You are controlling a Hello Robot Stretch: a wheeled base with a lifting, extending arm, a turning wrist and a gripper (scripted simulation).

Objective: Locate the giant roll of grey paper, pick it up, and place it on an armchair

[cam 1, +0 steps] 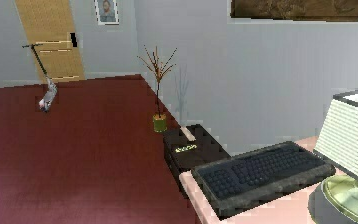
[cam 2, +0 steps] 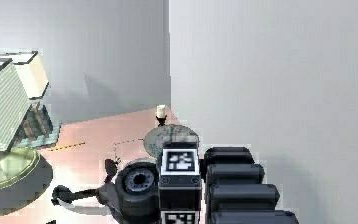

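1. A dark red floor [cam 1: 77, 140] runs to grey walls [cam 1: 247, 80], with a wooden door [cam 1: 49, 40] at the forward view's far left.
2. A pink desk [cam 2: 97, 135] sits close by, carrying a white-shaded lamp [cam 2: 5, 105] and a dark keyboard [cam 1: 262, 172].
3. The arm [cam 2: 232, 185] reaches over the desk. Its gripper [cam 2: 75, 197] points toward the arm side view's left, near the lamp's base. We cannot tell whether the fingers grasp anything.
4. A flat grey round thing [cam 2: 182, 136] lies farther up the picture and right of the fingers, apart from them. A small pale upright stub [cam 2: 162, 112] stands at its edge.
5. We cannot tell where the grey paper roll is. Neither shape reads as a giant roll, so we judge that searching comes first.
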